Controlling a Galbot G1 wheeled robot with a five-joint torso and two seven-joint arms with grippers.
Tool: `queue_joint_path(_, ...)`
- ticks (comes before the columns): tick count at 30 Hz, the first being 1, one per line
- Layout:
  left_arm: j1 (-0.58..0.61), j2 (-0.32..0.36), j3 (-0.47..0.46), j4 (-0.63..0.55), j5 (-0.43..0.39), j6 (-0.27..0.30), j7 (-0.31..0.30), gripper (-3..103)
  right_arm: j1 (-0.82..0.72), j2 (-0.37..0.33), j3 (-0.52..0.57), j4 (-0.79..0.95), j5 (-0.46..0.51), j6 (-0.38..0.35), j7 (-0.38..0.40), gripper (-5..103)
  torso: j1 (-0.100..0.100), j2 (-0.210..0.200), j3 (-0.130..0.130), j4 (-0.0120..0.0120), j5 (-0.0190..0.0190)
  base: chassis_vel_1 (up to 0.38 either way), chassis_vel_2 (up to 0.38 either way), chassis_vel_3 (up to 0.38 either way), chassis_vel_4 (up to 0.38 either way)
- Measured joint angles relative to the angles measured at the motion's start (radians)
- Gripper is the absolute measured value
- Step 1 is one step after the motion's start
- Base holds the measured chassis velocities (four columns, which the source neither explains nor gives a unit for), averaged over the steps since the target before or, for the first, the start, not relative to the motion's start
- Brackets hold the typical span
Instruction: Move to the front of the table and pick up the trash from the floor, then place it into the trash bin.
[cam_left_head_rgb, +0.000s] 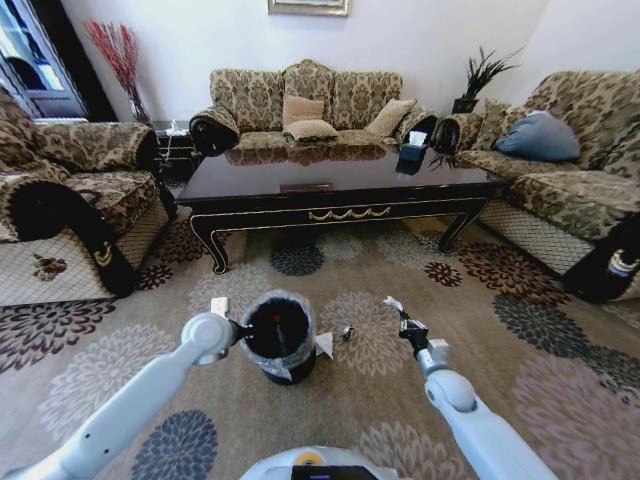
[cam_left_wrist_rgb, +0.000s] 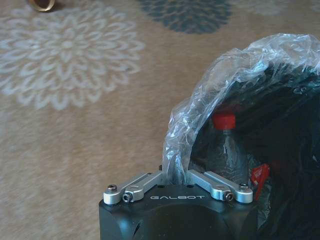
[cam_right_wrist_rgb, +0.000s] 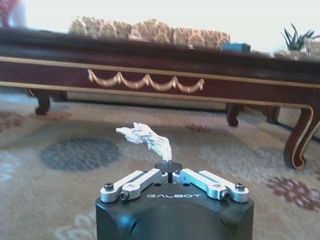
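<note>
The trash bin (cam_left_head_rgb: 278, 338) stands on the floor (cam_left_head_rgb: 110, 365) just in front of the robot, between its two arms. The left hand (cam_left_wrist_rgb: 176, 176) is at the bin's left rim, clenched on the fold of the clear plastic liner (cam_left_wrist_rgb: 235, 75) that drapes over the edge. Inside the bin, seen from the left wrist, a clear bottle with a red cap (cam_left_wrist_rgb: 226, 145) stands upright against the dark wall.

To the right of the bin and a little apart from it, the right hand (cam_left_head_rgb: 407, 323) is raised off the carpet, its fingers pinched together on a twisted piece of crumpled white paper (cam_right_wrist_rgb: 145, 137) that sticks out beyond the fingertips. One bit of white paper lies on the carpet touching or just beside the bin, at its right foot (cam_left_head_rgb: 324, 344). A small dark scrap (cam_left_head_rgb: 346, 332) lies between the bin and the right hand.

Beyond the bin, the dark glossy coffee table (cam_left_head_rgb: 340, 180) runs across the room, its gold ornament (cam_right_wrist_rgb: 146, 81) on the front apron facing the robot. A dark tissue box (cam_left_head_rgb: 413, 152) sits on its far right part.
</note>
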Motion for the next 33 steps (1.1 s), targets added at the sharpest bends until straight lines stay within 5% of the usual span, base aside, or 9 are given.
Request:
queue_joint_path(15,-0.215,-0.199,0.307,0.078,-0.006,0.000,-0.089,0,-0.268,0.013,0.106,0.355,-0.059,0.003,-0.023,0,0.000,0.000,0.000,-0.0002,-0.0001,0.000,0.000,0.000,0.000)
queue_joint_path(33,-0.274,-0.271,0.360,0.106,-0.017,-0.003,-0.116,0,-0.378,0.059,0.054,0.411,-0.209,0.023,-0.061,0,0.000,0.000,0.000,0.0000,-0.0002,0.000,0.000,0.000,0.000)
